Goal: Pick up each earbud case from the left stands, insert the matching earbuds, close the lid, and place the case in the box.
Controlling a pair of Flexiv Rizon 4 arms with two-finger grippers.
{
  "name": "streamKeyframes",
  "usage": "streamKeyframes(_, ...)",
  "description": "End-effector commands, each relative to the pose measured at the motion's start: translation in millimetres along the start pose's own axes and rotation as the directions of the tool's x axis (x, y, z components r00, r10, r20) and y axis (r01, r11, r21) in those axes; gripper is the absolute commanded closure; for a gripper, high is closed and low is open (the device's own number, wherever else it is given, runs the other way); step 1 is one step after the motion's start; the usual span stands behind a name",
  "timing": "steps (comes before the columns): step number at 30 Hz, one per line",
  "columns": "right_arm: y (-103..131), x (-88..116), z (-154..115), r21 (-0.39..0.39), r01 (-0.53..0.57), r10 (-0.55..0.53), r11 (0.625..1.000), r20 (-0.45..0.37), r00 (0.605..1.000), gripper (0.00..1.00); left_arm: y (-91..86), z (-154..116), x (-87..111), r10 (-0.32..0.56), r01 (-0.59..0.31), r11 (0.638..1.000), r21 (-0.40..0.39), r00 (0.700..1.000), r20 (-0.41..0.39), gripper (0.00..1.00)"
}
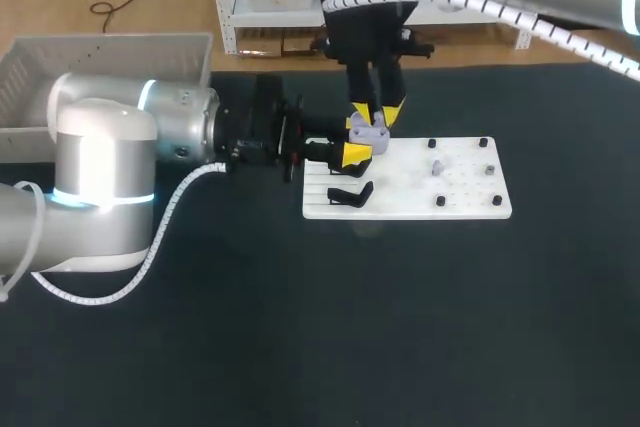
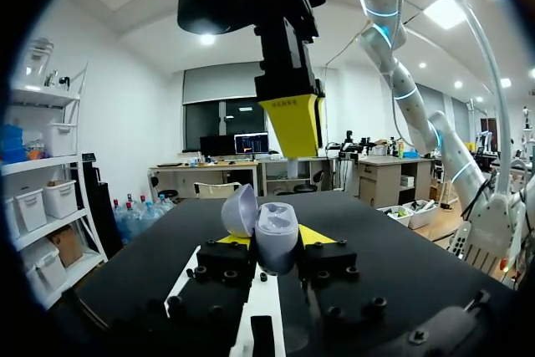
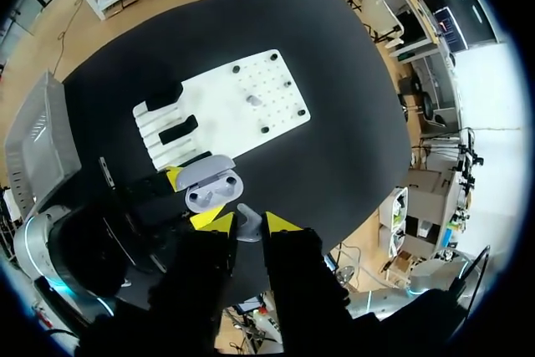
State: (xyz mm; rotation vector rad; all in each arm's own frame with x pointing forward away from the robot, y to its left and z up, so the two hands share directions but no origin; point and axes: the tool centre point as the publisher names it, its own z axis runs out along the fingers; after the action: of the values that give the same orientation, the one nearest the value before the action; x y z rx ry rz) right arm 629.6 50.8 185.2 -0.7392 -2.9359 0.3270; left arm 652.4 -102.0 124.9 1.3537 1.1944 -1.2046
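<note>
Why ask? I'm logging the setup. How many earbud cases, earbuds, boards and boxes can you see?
Earbud case: 1
Earbuds: 2
White board: 1
Grey box: 1
Total: 5

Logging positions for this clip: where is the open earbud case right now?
Head view: the open earbud case is clamped in the left hand by the white board's left end, directly below the right hand, which pinches an earbud.

Box (image 1: 100, 57) cut off by the frame edge; pale object (image 1: 437, 166) on white board (image 1: 470, 204) too small to identify.
</note>
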Motion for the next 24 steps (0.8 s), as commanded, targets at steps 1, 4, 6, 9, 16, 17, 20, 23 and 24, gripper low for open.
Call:
streamKeyframes(1,7,-1,1,0.022,-0.012,0.013,1.000,-0.004,1.000,1.00,-1.0,1,-0.2,0.001,-0.001,1.000,-0.005,1.000,0.000,1.00)
streamKeyframes(4,9,-2,2,0.030,-0.020,0.020,0.999,-0.007,1.000,1.00,-1.0,1,-0.2,0.001,-0.001,1.000,-0.005,1.000,0.000,1.00)
streamKeyframes(6,10,-3,3,0.037,-0.024,0.025,0.999,-0.009,1.000,1.00,-1.0,1,-0.2,0.001,-0.001,1.000,-0.005,1.000,0.000,1.00)
streamKeyframes(9,11,-4,4,0.044,-0.028,0.029,0.999,-0.008,1.000,1.00,-1.0,1,-0.2,0.001,-0.001,1.000,-0.005,1.000,0.000,1.00)
streamKeyframes(16,12,-7,8,0.055,-0.039,0.040,0.998,-0.018,0.999,1.00,-1.0,1,-0.2,0.001,-0.001,1.000,-0.005,1.000,0.000,1.00)
streamKeyframes(17,12,-8,8,0.057,-0.040,0.041,0.998,-0.019,0.999,1.00,-1.0,1,-0.2,0.001,-0.001,1.000,-0.005,1.000,0.000,1.00)
streamKeyframes(20,13,-10,10,0.061,-0.042,0.044,0.997,-0.023,0.999,1.00,-1.0,1,-0.2,0.001,-0.001,1.000,-0.005,1.000,0.000,1.00)
streamKeyframes(23,14,-11,12,0.064,-0.044,0.045,0.997,-0.026,0.999,1.00,-1.0,1,-0.2,0.001,-0.001,1.000,-0.005,1.000,0.000,1.00)
streamKeyframes(24,14,-12,13,0.065,-0.044,0.046,0.997,-0.027,0.999,1.00,-1.0,1,-0.2,0.001,-0.001,1.000,-0.005,1.000,0.000,1.00)
